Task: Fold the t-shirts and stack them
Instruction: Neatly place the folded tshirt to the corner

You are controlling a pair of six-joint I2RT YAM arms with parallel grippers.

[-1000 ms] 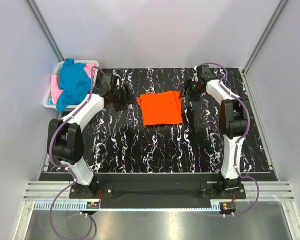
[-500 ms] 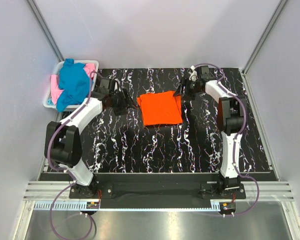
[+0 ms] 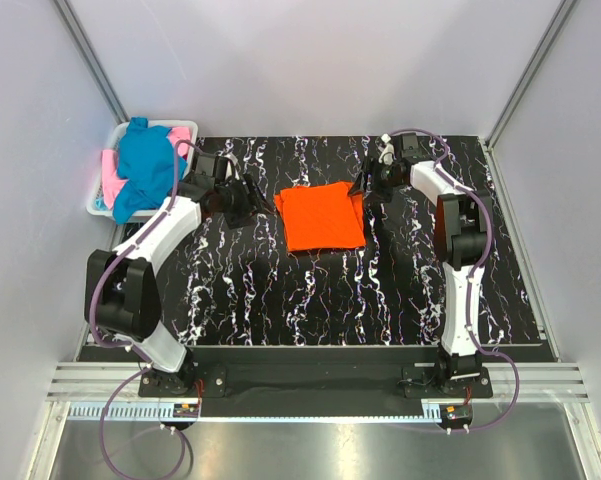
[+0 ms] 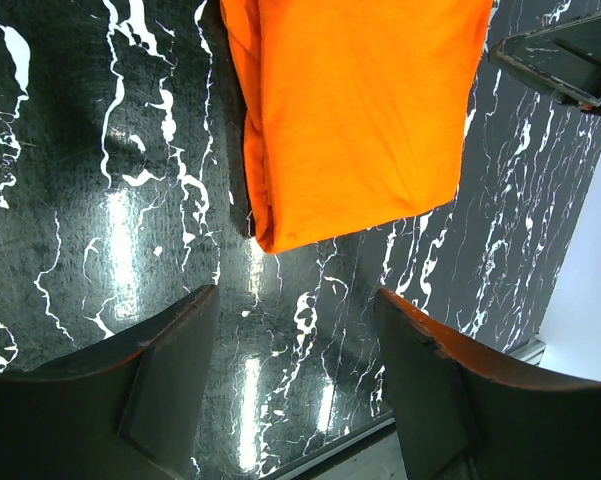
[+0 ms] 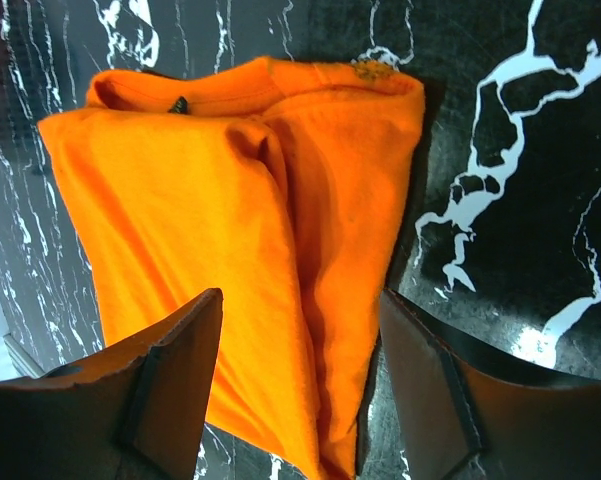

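I am holding the left claw (image 4: 292, 293) and right claw (image 5: 300, 294) spread apart and empty beside the folded orange t-shirt (image 3: 322, 216) lying on the table (image 3: 310, 290), judging it not finished yet and needing adjusting with the right claw next.

Pose check, both arms out.

The left arm (image 3: 165, 225) is based near left. Its elbow is folded out to the left, and its forearm reaches far and inward toward centre. The left gripper (image 3: 242, 198) points right. In the wrist view its fingers (image 4: 130, 400) are spread wide with nothing clamped.

The right arm (image 3: 462, 235) is based near right. Its lower link runs nearly straight toward the far side, and its forearm bends inward to the left. The right gripper (image 3: 368, 183) points left, facing the left gripper. Its fingers (image 5: 150, 400) are spread wide and grip nothing.
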